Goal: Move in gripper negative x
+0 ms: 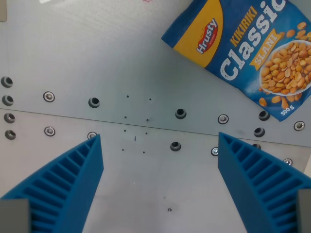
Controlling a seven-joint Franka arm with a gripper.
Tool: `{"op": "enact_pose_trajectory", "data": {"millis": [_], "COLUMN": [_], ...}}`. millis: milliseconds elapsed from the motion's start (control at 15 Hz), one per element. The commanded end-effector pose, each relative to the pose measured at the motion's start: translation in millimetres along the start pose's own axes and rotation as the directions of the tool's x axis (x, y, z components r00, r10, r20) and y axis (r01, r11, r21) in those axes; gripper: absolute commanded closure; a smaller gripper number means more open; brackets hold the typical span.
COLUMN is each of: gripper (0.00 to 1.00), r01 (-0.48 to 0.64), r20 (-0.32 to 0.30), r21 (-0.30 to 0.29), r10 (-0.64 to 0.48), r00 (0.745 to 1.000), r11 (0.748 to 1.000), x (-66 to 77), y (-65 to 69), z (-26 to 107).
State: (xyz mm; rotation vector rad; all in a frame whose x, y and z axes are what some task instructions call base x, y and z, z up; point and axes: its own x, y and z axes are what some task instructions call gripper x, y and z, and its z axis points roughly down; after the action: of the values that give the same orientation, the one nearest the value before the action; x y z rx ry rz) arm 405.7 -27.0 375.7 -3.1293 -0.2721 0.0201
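Note:
My gripper (pixel 159 138) is open and empty, with its two blue ribbed fingers (pixel 68 184) rising from the lower left and lower right of the wrist view. It hovers over a grey metal table plate (pixel 97 53). A blue and yellow bag of Hrusty Classic peanuts (pixel 248 48) lies flat at the wrist view's upper right, apart from the fingers and beyond the right fingertip.
The plate has rows of bolts and holes (pixel 181 113) across the middle and a seam running left to right. A pale object corner (pixel 3 12) shows at the upper left edge.

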Motion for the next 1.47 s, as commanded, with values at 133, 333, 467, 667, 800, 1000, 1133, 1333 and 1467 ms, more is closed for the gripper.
{"op": "enact_pose_trajectory", "data": {"millis": [133, 333, 467, 667, 800, 1000, 1133, 1333, 1467], "gripper": [0.00, 0.00, 0.00, 0.00, 0.00, 0.00, 0.00, 0.00, 0.00], "r01": [0.000, 0.000, 0.000, 0.000, 0.000, 0.000, 0.000, 0.000, 0.000], "r20": [-0.006, -0.006, -0.006, -0.006, -0.006, -0.006, -0.006, -0.006, -0.006], "r21": [-0.001, -0.001, -0.001, -0.001, -0.001, -0.001, -0.001, -0.001, -0.001], "r10": [0.000, 0.000, 0.000, 0.000, 0.000, 0.000, 0.000, 0.000, 0.000], "r00": [1.000, 1.000, 1.000, 1.000, 1.000, 1.000, 1.000, 1.000, 1.000], "r11": [1.000, 1.000, 1.000, 1.000, 1.000, 1.000, 1.000, 1.000, 1.000], "x": [-10.5, -25.4, -35.4, -50.4, -60.4, -75.4, -85.4, -100.4, -110.4], "y": [-0.1, -0.1, -0.1, -0.1, -0.1, -0.1, -0.1, -0.1, -0.1], "z": [-2.3, -2.3, -2.2, -2.1, -2.1, -2.0, -1.9, -1.8, -1.8]}}
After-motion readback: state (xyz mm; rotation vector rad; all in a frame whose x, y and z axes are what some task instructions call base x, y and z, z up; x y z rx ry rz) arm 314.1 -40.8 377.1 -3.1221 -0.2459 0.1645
